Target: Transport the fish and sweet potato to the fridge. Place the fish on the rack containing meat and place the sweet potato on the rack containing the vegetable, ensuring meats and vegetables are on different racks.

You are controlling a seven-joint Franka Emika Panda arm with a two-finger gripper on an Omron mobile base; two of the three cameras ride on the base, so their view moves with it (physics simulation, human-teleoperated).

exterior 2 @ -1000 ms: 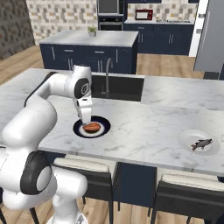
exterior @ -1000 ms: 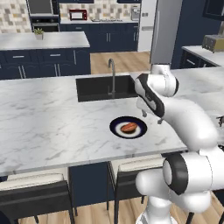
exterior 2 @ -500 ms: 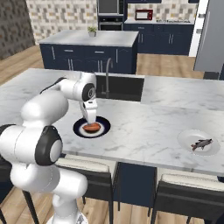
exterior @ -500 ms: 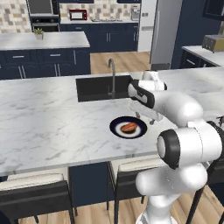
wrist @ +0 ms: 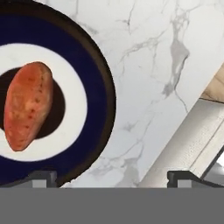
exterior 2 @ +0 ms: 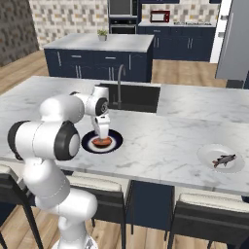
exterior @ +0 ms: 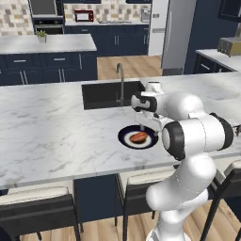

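The hand (exterior 2: 102, 137) hangs low over the marble worktop (exterior: 52, 136), directly above the near edge of a round plate (exterior: 125, 139) with a dark blue rim and a white ring around a dark centre. The sweet potato (wrist: 27, 105) lies on that plate's centre, an orange-brown tuber with tapered ends. In the hand view it sits ahead of the fingers and off to their left side, well clear of both tips. The two dark fingertips (wrist: 41, 177) stand wide apart at the bottom of that view, nothing between them, so the hand is released and empty. The space between the tips spans the plate's blue rim (wrist: 98, 109) and bare marble beside it, not the tuber itself.

From the left base view the sweet potato (exterior: 138, 137) rests just below and beside the hand (exterior: 142, 128), touching only the plate. From the right base view the tuber (exterior 2: 101, 142) shows just beneath the hand on the same plate (exterior 2: 115, 142).

Beyond the hand, the dark sink (exterior: 101, 93) is sunk into the worktop, with a curved tap (exterior: 120, 77) at its rim. Far off to the hand's right along the worktop, a small dark fish (exterior 2: 223, 160) lies on a pale plate (exterior 2: 206, 154). The tall grey fridge (exterior: 180, 35) stands well beyond the worktop, its doors closed.
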